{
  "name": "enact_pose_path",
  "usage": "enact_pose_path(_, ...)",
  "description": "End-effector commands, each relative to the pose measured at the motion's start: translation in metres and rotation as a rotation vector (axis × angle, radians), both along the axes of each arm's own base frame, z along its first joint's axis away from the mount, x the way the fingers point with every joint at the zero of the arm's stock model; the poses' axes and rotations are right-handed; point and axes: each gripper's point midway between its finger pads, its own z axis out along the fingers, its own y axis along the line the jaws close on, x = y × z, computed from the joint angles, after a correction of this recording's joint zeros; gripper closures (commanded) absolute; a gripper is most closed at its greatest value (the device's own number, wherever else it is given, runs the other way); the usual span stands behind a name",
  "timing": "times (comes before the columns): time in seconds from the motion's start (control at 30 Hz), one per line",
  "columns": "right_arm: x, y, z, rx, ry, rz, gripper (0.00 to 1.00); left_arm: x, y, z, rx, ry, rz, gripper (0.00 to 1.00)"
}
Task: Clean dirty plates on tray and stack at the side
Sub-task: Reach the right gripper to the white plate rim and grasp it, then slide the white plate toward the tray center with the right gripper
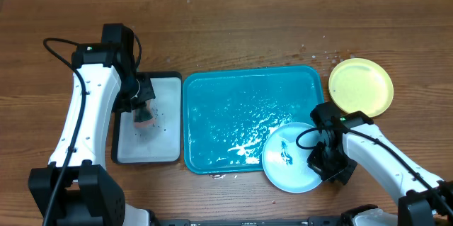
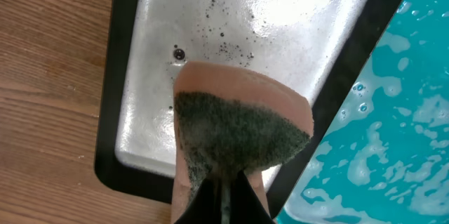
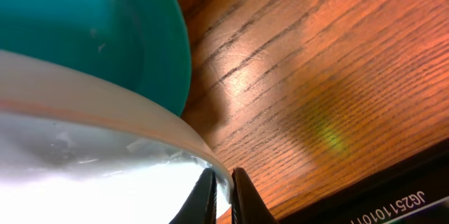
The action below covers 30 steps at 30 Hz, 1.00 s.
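Nearest the front edge, the right gripper (image 1: 318, 162) is clamped on the right rim of the pale blue plate (image 1: 289, 164). The right wrist view confirms it, with both fingertips (image 3: 247, 199) pinched across the thin rim. The plate lies face up. Its far-left part overlaps the near right corner of the turquoise tray (image 1: 226, 98), and the rest sticks out over the tabletop (image 1: 233, 20). Can't tell if the plate's outer edge is lifted or resting. A dark blue-green smear (image 1: 285, 154) sits near the plate's centre.

The turquoise tray is mid-table with its long side left to right, and its floor is wet with white foamy streaks (image 1: 248, 144).

Just left of it, almost touching, is a small white tray (image 1: 166, 141) with a black rim. There are dark specks (image 2: 224, 38) on its floor.

The left gripper (image 1: 144, 107) is closed on a sponge (image 1: 144, 118). In the left wrist view the jaws squeeze the sponge's pinkish body, with the dark green scouring face (image 2: 238, 129) toward the camera. The sponge is over the left half of the small white tray. Can't tell if it touches the floor.

Farthest back, a yellow-green plate (image 1: 360, 86) sits face up on the tabletop. It is just beside the turquoise tray's far right corner, apart from the pale blue plate.
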Motion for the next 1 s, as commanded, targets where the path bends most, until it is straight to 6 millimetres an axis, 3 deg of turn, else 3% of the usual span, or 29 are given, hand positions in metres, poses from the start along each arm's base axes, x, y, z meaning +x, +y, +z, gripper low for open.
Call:
enact_pose_path(0.0, 0.017, 0.003, 0.001, 0.009, -0.062, 0.024, 0.96, 0.000, -0.001, -0.003, -0.005, 0.010, -0.015, 0.96)
enact_pose_path(0.23, 0.037, 0.010, 0.018, 0.039, -0.115, 0.098, 0.96, 0.000, -0.001, -0.003, -0.005, 0.011, -0.015, 0.96)
enact_pose_path(0.5, 0.079, 0.025, 0.046, 0.096, -0.258, 0.169, 0.96, 0.000, -0.001, -0.003, -0.005, 0.011, -0.015, 0.96)
enact_pose_path(0.67, 0.105, 0.036, 0.041, 0.136, -0.349, 0.206, 0.96, 0.000, -0.001, -0.003, -0.005, 0.010, -0.016, 0.96)
enact_pose_path(0.97, 0.135, 0.051, 0.006, 0.171, -0.373, 0.264, 0.96, -0.001, -0.001, -0.003, -0.004, 0.012, -0.019, 0.96)
